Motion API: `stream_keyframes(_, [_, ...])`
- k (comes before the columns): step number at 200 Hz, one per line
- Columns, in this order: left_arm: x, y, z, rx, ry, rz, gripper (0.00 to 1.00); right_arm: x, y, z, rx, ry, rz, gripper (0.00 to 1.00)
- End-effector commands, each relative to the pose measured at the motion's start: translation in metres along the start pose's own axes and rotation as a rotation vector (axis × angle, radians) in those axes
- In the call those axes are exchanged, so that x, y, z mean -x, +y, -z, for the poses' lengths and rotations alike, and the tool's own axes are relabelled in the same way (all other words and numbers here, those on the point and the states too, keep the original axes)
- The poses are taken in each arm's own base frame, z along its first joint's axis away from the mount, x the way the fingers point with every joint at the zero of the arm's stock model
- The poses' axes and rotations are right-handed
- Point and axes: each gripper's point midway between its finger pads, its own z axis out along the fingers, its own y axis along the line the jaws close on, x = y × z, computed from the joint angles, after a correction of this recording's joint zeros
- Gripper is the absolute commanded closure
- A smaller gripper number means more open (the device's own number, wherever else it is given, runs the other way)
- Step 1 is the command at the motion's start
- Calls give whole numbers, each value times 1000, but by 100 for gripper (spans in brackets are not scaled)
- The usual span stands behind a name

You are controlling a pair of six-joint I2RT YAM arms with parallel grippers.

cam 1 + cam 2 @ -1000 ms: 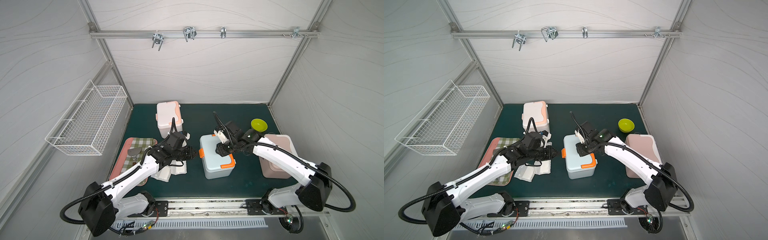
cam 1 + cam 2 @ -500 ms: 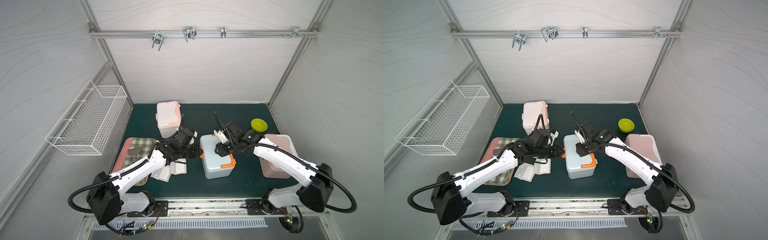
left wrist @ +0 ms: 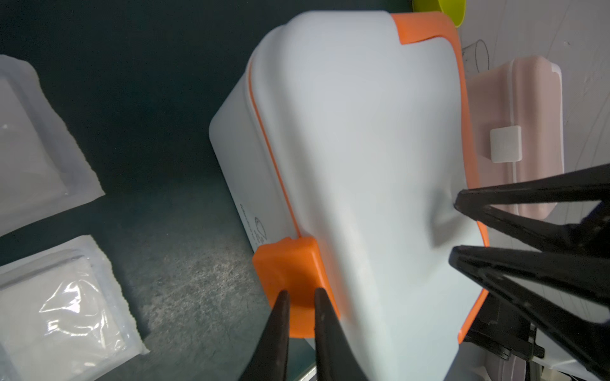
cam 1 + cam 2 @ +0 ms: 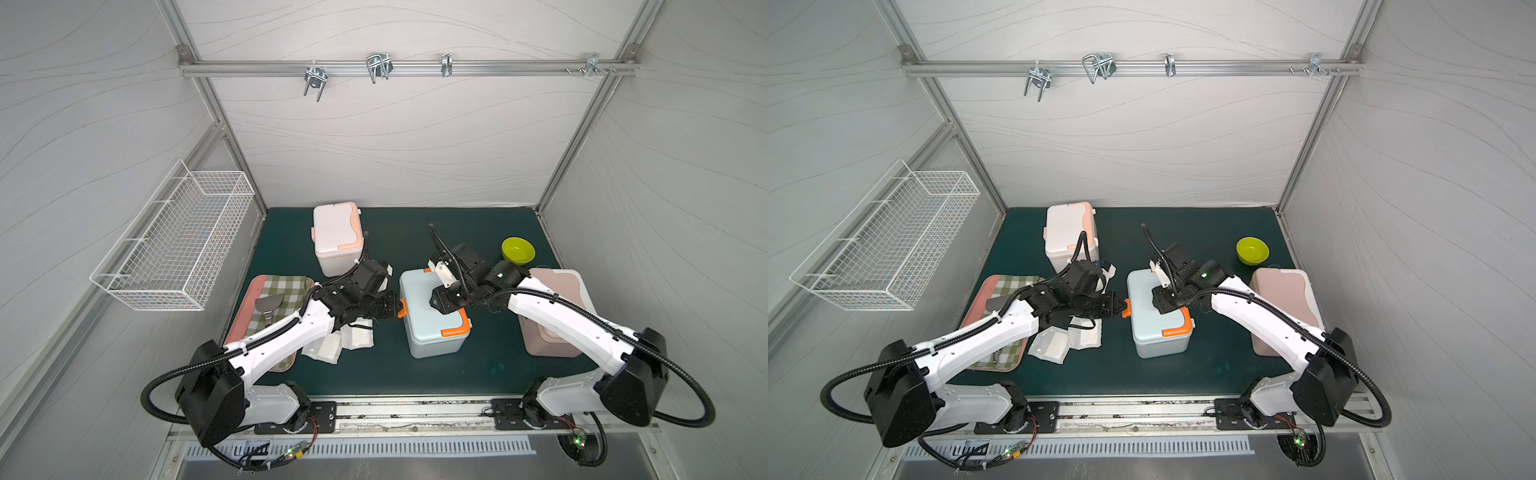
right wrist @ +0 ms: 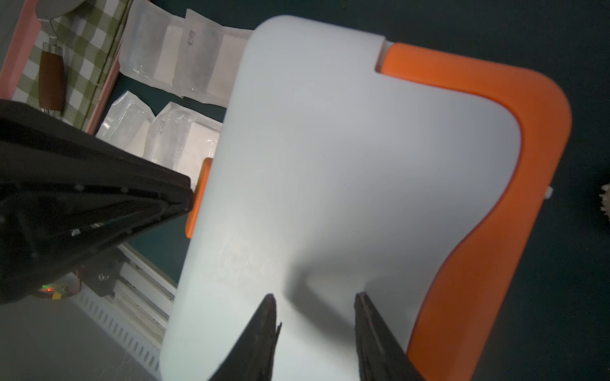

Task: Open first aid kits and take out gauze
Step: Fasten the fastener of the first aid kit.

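Left fingers (image 3: 281,316), barely apart, touch the orange clasp (image 3: 290,260), right fingers (image 5: 265,333), apart, the blue kit lid (image 5: 346,165); print (image 3: 254,227) illegible.

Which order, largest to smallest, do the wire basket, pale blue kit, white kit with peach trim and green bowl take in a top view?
1. wire basket, hung on the wall, nearer the camera
2. pale blue kit
3. white kit with peach trim, farther back
4. green bowl

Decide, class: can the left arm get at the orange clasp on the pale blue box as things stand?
Likely yes: the left pincer sits at the orange clasp, with nothing between.
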Motion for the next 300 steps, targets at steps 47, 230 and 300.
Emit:
stream_keyframes(47, [6,-6,4,-32,-43,6,81,-7,1,15,16,-8,-14,46])
stream_keyframes(230, [11,-39,-13,-202,2,41,27,-41,-32,19,276,-95,-301,23])
stream_keyframes(300, [19,-54,-29,-267,6,63,29,-36,-31,12,298,-99,-321,28])
